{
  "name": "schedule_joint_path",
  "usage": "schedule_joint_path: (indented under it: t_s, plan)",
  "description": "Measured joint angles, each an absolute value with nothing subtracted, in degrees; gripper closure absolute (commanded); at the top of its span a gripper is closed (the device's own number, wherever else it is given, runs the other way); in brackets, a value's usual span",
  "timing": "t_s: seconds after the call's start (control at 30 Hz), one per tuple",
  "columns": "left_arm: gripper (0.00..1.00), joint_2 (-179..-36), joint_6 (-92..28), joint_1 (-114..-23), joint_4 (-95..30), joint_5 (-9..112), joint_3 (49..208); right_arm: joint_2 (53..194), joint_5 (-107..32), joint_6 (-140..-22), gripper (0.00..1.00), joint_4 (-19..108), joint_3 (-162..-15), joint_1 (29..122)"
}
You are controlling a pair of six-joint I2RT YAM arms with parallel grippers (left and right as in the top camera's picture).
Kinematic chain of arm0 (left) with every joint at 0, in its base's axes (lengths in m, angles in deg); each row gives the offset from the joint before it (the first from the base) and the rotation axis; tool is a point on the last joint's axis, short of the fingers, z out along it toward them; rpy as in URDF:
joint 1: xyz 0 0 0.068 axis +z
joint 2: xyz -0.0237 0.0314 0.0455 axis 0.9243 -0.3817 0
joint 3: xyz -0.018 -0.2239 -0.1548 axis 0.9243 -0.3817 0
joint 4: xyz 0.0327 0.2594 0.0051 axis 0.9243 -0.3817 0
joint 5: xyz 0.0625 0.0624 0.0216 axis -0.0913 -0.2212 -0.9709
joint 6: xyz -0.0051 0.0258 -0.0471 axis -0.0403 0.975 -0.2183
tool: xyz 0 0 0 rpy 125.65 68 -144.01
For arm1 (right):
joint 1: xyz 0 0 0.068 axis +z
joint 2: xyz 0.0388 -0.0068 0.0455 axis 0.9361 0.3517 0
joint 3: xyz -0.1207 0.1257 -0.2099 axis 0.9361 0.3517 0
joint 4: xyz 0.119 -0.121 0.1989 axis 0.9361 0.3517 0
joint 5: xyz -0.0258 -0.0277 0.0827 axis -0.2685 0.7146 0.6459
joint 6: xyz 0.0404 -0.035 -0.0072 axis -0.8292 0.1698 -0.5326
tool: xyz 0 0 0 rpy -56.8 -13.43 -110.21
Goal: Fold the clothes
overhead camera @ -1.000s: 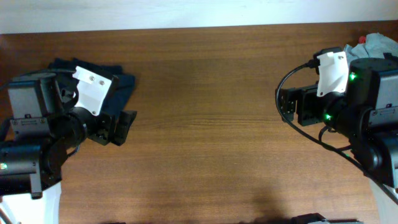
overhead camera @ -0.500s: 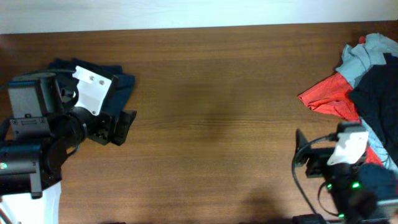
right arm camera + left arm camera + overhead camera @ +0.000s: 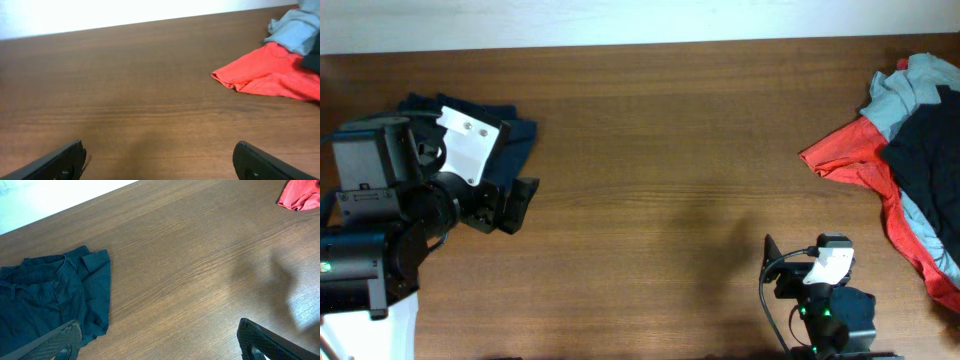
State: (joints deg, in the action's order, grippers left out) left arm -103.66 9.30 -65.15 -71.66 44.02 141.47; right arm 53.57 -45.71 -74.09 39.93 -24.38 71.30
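wooden table (image 3: 660,150), dark brown, matte, grain running from left edge to right edge. faint shadow (image 3: 725,240) on the bare wood towards the near edge, right of centre. plain white strip (image 3: 620,20) along the whole far edge, corner to corner, also seen past the far edge in both wrist views.

Operator: Location of the shorts (image 3: 518,133)?

Technician: On the tabletop (image 3: 660,150), far-left area, partly beneath the left arm. The left hand (image 3: 160,342) is just right of them, nearer the near edge.

Operator: Location of the remaining garments?

Technician: In one heap (image 3: 910,150) on the tabletop at the right edge, well apart from the shorts. The right hand (image 3: 159,162) is at the near edge, right of centre, left of the heap.
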Motion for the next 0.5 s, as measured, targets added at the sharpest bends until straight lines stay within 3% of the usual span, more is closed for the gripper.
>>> schedule_joint_path:
  t_s: [0.5]
  plan:
    - [0.01, -103.66, 9.3, -65.15, -71.66, 44.02, 141.47, 53.67, -45.29, -76.45, 0.01, 38.38, -22.41, 71.3]
